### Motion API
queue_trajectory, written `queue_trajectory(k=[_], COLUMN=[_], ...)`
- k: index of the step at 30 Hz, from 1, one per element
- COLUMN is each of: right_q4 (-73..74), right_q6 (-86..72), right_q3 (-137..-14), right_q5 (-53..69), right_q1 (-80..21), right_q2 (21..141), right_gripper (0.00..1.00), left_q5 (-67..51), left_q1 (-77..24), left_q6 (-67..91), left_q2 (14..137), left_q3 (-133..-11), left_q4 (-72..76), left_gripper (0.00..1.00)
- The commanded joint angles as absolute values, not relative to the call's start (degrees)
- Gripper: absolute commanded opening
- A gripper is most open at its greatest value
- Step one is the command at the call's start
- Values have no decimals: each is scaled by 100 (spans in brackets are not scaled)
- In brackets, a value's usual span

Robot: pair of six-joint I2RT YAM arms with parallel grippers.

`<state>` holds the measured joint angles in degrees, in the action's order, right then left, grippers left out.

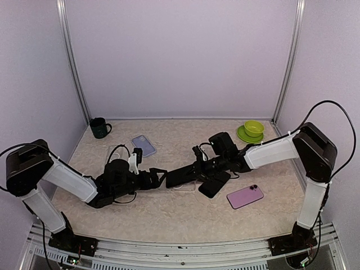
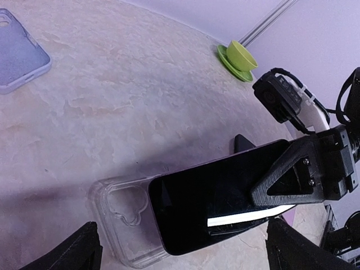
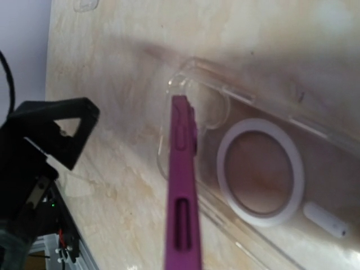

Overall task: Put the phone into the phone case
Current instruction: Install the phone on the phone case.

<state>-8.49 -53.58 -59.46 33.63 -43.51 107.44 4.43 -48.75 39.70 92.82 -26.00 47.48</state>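
Clamping the phone (image 2: 211,197) between closed fingers, your right gripper (image 1: 191,171) holds it near the middle of the table (image 1: 169,216), dark screen up and purple edge showing in the right wrist view. The phone is tilted over the clear phone case (image 2: 119,218), which lies flat on the table under it. The phone's free end overlaps the case. The case's end with the camera cutout still sticks out uncovered beyond that end. You cannot tell from these views whether the phone's end touches the case or hangs just above it.

Your left gripper (image 1: 157,178) sits low, just beside the case's camera end and facing the phone. Its fingers (image 2: 76,253) are spread wide and hold nothing.

Toward the far edge you have a dark mug (image 1: 100,127) at the left corner, a lavender case (image 1: 144,145) near it, and a green cup (image 1: 253,127) on a saucer (image 1: 242,135) at the right corner. A pink phone (image 1: 245,196) lies face down, right of the held phone.
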Motion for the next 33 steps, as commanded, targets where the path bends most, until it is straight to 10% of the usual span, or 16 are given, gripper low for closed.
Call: queue_trajectory(k=[1,33], right_q4=[-1188,-1538], right_q6=[-5516,-6226], right_q3=[-6230,-6320], right_q5=[3586,4298], right_q1=[-4395,-4218], right_q2=[10878,11666], right_gripper=[0,0], left_q5=[26,-252], left_q1=[-4801,-4854], left_q6=[4121,4707], left_q2=[9432,10309], left_q3=[-2482,-2718], left_q4=[5370,5485], left_gripper=[99,99])
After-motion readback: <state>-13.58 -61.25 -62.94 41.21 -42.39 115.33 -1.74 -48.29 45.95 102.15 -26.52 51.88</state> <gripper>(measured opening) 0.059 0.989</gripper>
